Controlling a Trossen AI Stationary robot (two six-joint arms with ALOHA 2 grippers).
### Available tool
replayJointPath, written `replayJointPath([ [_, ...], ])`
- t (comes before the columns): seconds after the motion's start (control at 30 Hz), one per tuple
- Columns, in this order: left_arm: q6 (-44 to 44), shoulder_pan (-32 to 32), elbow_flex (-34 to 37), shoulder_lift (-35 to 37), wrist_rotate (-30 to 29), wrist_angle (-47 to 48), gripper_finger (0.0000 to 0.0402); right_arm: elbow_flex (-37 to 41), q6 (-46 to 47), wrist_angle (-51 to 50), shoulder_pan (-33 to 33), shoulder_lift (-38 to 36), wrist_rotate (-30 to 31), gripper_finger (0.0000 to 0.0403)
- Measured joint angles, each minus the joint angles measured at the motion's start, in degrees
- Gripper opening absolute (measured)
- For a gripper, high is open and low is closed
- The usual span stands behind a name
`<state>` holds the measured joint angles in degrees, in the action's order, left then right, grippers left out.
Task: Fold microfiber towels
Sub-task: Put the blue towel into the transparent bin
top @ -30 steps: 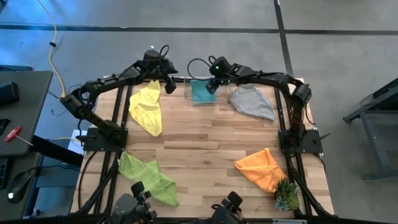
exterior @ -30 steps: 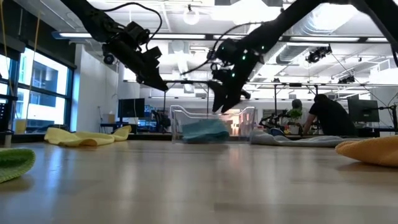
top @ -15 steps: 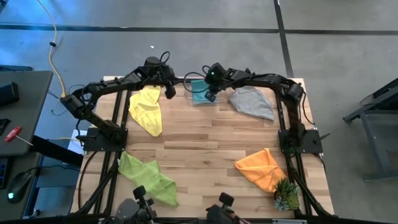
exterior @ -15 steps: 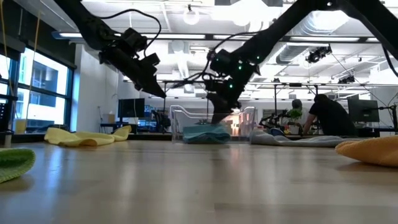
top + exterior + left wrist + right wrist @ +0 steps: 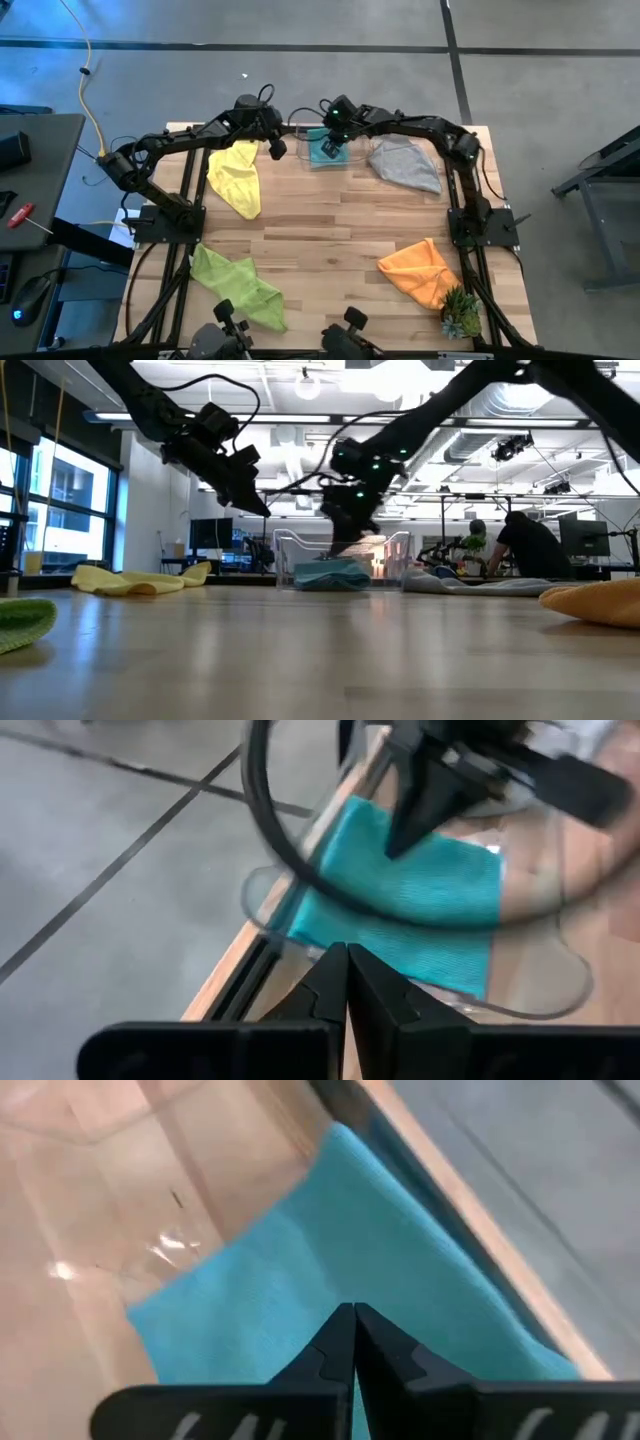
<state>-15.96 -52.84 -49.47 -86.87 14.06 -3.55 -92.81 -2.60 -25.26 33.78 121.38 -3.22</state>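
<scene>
Teal towel (image 5: pixel 324 150) lies in the clear bin (image 5: pixel 290 550); right gripper (image 5: pixel 331 128) has dropped lower, seemingly empty; both grippers' fingers, left (image 5: pixel 277 150) included, have now pressed together.

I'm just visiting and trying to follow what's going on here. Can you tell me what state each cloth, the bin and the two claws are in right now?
Teal towel: flat in the bin.
Bin: upright, clear, at the table's far edge.
Yellow towel: crumpled, unfolded.
Green towel: crumpled, unfolded.
Grey towel: loosely bunched.
Orange towel: loosely bunched.
Left gripper: shut, empty, beside the bin.
Right gripper: shut, empty, above the teal towel.
</scene>
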Motion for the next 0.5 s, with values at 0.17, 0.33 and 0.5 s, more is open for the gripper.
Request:
replayJointPath([
  [0.17,1.46,-0.13,0.00,0.00,-3.08,1.03,0.0000,-9.69,-0.93,-10.16,-0.07,8.44,-0.25,0.0000],
  [0.33,1.37,-0.11,0.00,0.00,-3.12,1.65,0.0000,-13.74,-1.25,-16.59,-0.07,11.03,1.11,0.0000],
  [0.5,0.97,-0.96,-0.01,0.00,-3.34,1.59,0.0000,-14.11,-0.25,-20.78,-0.07,11.04,1.10,0.0000],
])
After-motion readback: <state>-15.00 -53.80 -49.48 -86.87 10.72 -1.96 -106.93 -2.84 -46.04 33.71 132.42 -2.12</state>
